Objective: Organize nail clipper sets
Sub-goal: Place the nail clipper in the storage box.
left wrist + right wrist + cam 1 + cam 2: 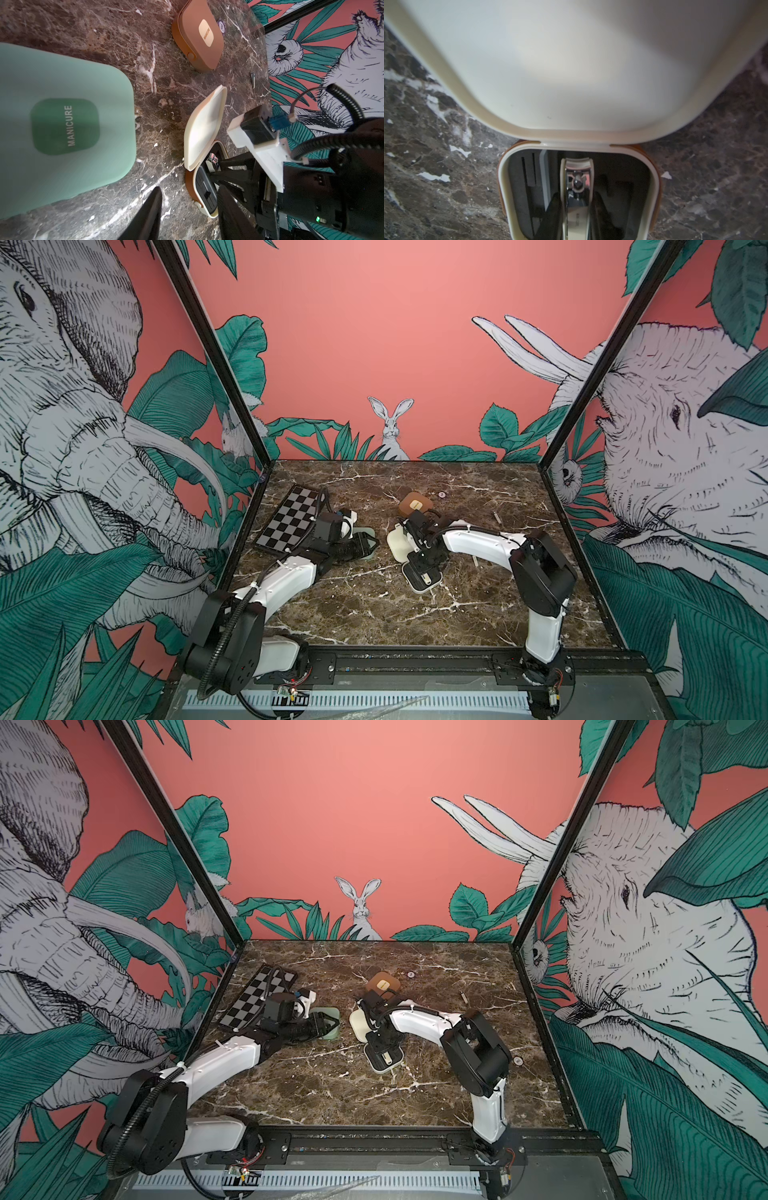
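Two hazards stand out. The right jaws are clamped on the cream clipper [577,187], gripping its sides just over the black insert [618,172] of the open cream case [502,178]. The case's lid [571,62] stands just ahead of the jaws.

From the right wrist view I cannot tell whether the clipper sits down in its recess or a little above it. If it is out of line with the slot when let go, it would probably rest proud or tilted. The lid would then not shut.

The second hazard is the case itself. Nothing pins it to the table [104,31], so a sideways push from the jaws against the insert or rim could slide or tip it. A nudge forward could also knock the lid.

The left jaws are apart with nothing between the fingers [149,212], and the closed mint green case [62,83] is just beside them. They are well apart from the cream case and give it no bracing.

The closed brown case [197,37] lies beyond the right jaws. A loose slim tool [496,517], well off to their outer side, is not yet stowed.
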Tool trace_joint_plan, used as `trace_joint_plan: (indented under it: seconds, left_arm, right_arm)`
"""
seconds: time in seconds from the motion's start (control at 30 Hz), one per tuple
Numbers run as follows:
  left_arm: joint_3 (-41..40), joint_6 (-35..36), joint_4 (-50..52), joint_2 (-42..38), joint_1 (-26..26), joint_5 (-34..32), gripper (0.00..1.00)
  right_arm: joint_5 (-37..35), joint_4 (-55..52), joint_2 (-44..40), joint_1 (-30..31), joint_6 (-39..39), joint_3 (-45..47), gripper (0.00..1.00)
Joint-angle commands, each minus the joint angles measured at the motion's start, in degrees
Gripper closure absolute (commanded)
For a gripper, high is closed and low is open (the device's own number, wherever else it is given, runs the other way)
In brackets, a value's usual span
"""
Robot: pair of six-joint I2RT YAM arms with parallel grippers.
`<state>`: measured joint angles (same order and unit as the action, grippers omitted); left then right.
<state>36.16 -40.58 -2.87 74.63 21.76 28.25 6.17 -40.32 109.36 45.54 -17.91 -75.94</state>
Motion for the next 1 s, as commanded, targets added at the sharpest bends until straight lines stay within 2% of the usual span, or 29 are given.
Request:
trace_joint_plan:
  seconds: [0.0, 0.3, 0.97]
  left_arm:
    - [-0.92, -0.37, 0.46, -1.61, 0.04, -0.06, 0.54]
    - [-1.03, -0.5, 0.24, -1.58, 0.02, -0.06, 0.54]
    - [-1.04, -0.73, -0.03, -1.32, 0.03, 0.13, 0.54]
  right_arm:
    - [-0.64, 0.48, 0.23, 0.79, -1.04, 0.39, 1.0]
    - [-2.23, 0.53, 1.63, 1.13, -2.33, 0.37, 1.0]
    - [-0.98, -5.16, 4.35, 1.13, 2.59, -1.77, 1.0]
